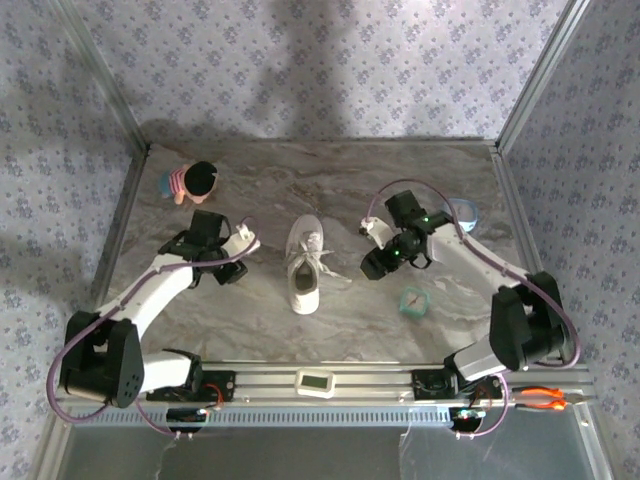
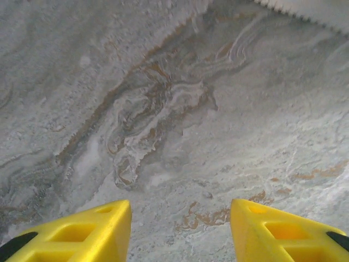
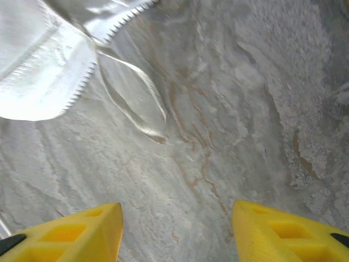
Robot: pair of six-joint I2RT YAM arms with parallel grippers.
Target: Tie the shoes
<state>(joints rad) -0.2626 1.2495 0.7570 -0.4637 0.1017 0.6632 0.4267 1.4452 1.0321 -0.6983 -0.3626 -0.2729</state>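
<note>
A white sneaker (image 1: pixel 304 265) lay on the marbled counter (image 1: pixel 330 180) between the two arms, to the right of the left end effector (image 1: pixel 243 240) and to the left of the right end effector (image 1: pixel 371 234), touching neither. Its thin white laces (image 1: pixel 322 262) trailed loosely off the side facing the right end effector. From the left wrist, the left end effector (image 2: pixel 180 218) stood spread, its yellow fingers (image 2: pixel 98 229) well apart over bare counter (image 2: pixel 163 109) with nothing between them. A sliver of the sneaker's toothed sole edge (image 2: pixel 311 11) showed far ahead and to the right of it. From the right wrist, the right end effector (image 3: pixel 177 218) was likewise spread and empty, its yellow fingers (image 3: pixel 272 229) parted above the veined counter (image 3: pixel 245 109). The sneaker's sole (image 3: pixel 38 76) sat ahead and to the left of it, and one lace loop (image 3: pixel 136 93) lay flat on the stone just ahead of the gap between the fingers, not touched by either. A small doll (image 1: pixel 192 182) with black hair and a striped body rested beyond the left end effector, well apart from the sneaker. A small teal object (image 1: pixel 412 301) sat on the near side of the right end effector, and a pale blue ring (image 1: pixel 464 212) lay beyond it. Orange-handled pliers (image 1: pixel 545 397) lay by the right arm's base.
</note>
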